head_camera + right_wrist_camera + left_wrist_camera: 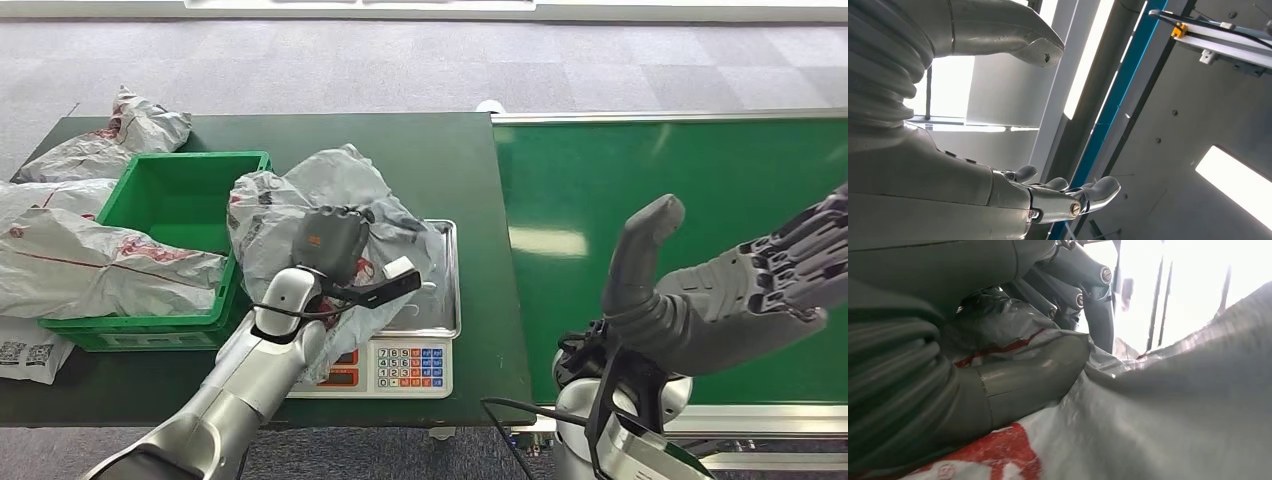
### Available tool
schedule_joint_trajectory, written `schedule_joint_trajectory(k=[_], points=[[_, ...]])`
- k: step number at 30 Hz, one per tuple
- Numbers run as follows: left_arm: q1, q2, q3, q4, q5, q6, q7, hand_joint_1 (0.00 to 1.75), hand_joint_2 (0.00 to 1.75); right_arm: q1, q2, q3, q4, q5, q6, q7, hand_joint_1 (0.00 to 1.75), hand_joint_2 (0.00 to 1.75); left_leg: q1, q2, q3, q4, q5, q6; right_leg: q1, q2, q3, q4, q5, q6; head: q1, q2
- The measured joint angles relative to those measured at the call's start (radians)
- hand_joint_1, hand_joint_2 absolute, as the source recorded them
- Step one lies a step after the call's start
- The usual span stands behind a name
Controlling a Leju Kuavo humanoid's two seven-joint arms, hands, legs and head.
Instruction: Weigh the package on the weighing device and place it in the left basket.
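1. Package (300, 200): grey plastic mailer bag with red print, crumpled, held by the left hand over the steel pan of the weighing device (440, 310) and overhanging its 9 o'clock edge toward the green basket (160, 200).
2. Left robot hand (330, 245): gripping the package, fingers curled into the film. In the left wrist view the thumb (1038, 375) and the darker fingers (1083, 295) pinch a fold of the grey film (1168, 405) between them.
3. Right robot hand (730, 280): raised at 3 o'clock over the green conveyor surface (680, 200), palm up, thumb and fingers spread apart, holding nothing. The right wrist view confirms the splayed thumb (1013, 35) and fingers (1088, 192).
4. Weighing device: sits at the 6 o'clock edge of the dark green bench (420, 160); its coloured keypad (410, 365) faces the robot.
5. Green basket: stands just beside the weighing device at 9 o'clock, touching the package.
6. Other grey mailer bags (110, 265): one drapes over the basket's 9 o'clock rim; more lie on the bench at 10 o'clock.
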Motion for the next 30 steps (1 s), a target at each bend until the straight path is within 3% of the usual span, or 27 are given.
schedule_joint_trajectory(k=[2,4,10,13,15,18,23,26,27,30], points=[[-0.016,0.033,0.034,-0.061,-0.066,0.107,0.071,1.75,1.75,0.003,0.0,-0.002,-0.003,-0.004,0.0,0.0,0.0,1.75,0.001,0.0,0.0,0.0,0.0,0.0,0.001,0.0,0.0,0.0,0.0,0.0,0.0,0.0],[-0.029,0.065,0.079,-0.117,-0.112,0.157,0.103,1.75,1.75,0.004,0.0,-0.003,-0.005,-0.008,0.0,0.0,0.0,1.75,0.001,0.001,0.001,0.0,0.0,0.0,0.001,0.001,0.0,0.0,0.0,0.0,0.0,0.0],[-0.033,0.138,0.21,-0.225,-0.178,0.177,0.113,1.75,1.75,0.004,0.0,-0.008,-0.007,-0.014,0.0,0.0,0.0,1.75,0.002,0.002,0.0,0.0,0.001,-0.001,0.001,0.002,0.0,0.0,0.0,-0.001,0.0,0.0],[-0.033,0.183,0.267,-0.268,-0.188,0.182,0.17,1.75,1.75,0.005,0.0,-0.01,-0.007,-0.021,0.0,0.0,0.0,1.75,0.002,0.003,0.0,0.0,0.001,-0.002,0.001,0.004,-0.001,0.001,0.0,-0.001,0.0,0.0],[-0.042,0.228,0.267,-0.268,-0.191,0.182,0.272,1.75,1.75,0.005,0.0,-0.011,-0.006,-0.025,0.0,0.0,0.0,1.75,0.002,0.004,0.001,0.0,0.0,-0.002,0.001,0.005,-0.002,0.001,0.0,-0.001,0.0,0.0],[-0.104,0.283,0.216,-0.152,-0.192,0.168,0.424,1.75,1.75,0.004,0.0,-0.012,-0.006,-0.026,0.0,0.0,0.0,1.75,0.002,0.001,0.0,0.0,0.001,-0.003,0.002,0.003,-0.002,0.001,0.0,-0.001,0.0,0.0],[-0.164,0.341,0.134,0.033,-0.192,0.171,0.532,1.75,1.75,0.004,0.0,-0.012,-0.006,-0.027,0.0,0.0,0.0,1.75,0.002,0.003,0.0,0.0,0.002,-0.004,0.002,0.005,-0.002,0.002,0.002,-0.003,0.0,0.0],[-0.169,0.372,0.11,0.071,-0.192,0.174,0.549,0.46,1.75,0.004,0.0,-0.012,-0.006,-0.028,0.0,0.0,0.0,1.75,0.002,0.007,0.0,0.0,0.002,-0.004,0.001,0.008,-0.003,0.002,0.003,-0.004,0.0,0.0],[-0.173,0.378,0.108,0.086,-0.192,0.171,0.54,0.02,1.31,0.004,0.0,-0.012,-0.006,-0.027,0.0,0.0,0.0,1.75,0.002,0.007,0.0,0.0,0.002,-0.004,0.001,0.008,-0.004,0.002,0.003,-0.004,0.0,0.0],[-0.207,0.381,0.107,0.174,-0.192,0.118,0.488,0.0,0.0,0.004,0.0,-0.012,-0.006,-0.024,0.0,0.0,0.0,1.75,0.002,0.005,0.0,0.0,0.002,-0.004,0.002,0.006,-0.004,0.002,0.002,-0.004,0.0,0.0]])
